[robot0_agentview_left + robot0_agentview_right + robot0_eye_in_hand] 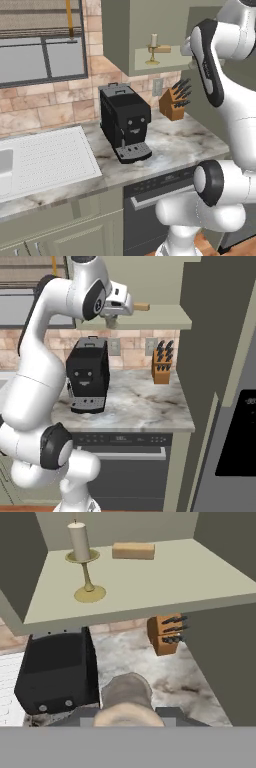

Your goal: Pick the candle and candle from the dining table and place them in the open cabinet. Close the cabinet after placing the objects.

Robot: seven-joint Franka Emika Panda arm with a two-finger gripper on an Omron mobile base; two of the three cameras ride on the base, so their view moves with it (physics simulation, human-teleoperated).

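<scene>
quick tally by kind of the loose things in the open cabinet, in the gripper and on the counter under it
candles: 2, one on a gold holder in the cabinet, one pale-grey candle in the gripper
tan block: 1
coffee machine: 1
knife block: 1
total: 5

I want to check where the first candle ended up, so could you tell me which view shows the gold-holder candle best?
The hand view: the gold-holder candle stands upright, whole, on the cabinet shelf beside a tan block. The left base view shows the candle small and distant. In the right base view I cannot make it out behind the arm.
</scene>
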